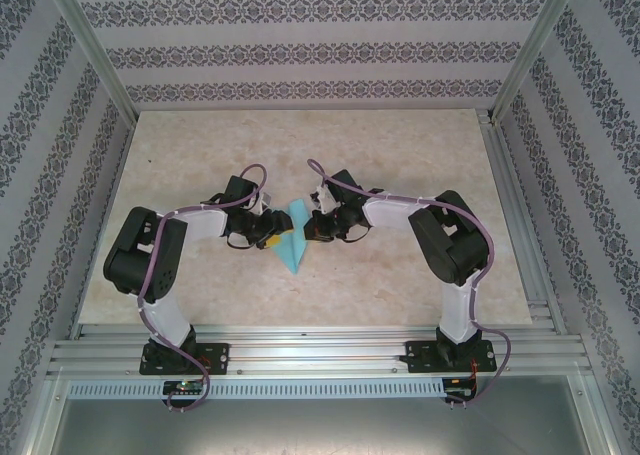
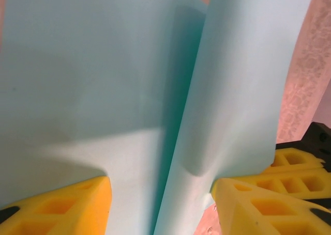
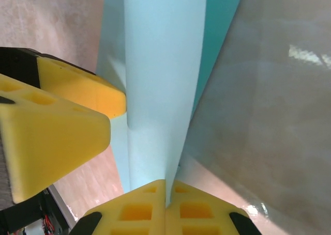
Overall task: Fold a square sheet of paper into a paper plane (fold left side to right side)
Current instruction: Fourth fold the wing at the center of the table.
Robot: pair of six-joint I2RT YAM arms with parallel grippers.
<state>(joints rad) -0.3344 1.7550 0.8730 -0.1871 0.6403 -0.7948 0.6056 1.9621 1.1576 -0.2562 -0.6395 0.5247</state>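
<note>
The square sheet of paper (image 1: 293, 247) is light blue and lies mid-table, folded into a narrow pointed paper plane shape with its tip toward the arms. My right gripper (image 1: 313, 225) holds it from the right. In the right wrist view its yellow fingers (image 3: 139, 209) are shut on the edge of a raised paper flap (image 3: 160, 64). My left gripper (image 1: 271, 238) is at the paper's left side. It stands open (image 2: 161, 193), both yellow fingers (image 2: 57, 209) on the left side of the raised flap. The left gripper's fingers (image 3: 67, 126) also show in the right wrist view.
The marble-patterned table (image 1: 400, 155) extends around the paper. Patterned walls enclose it at the back and both sides. Aluminium rails (image 1: 320, 350) run along the near edge, where the arm bases are bolted.
</note>
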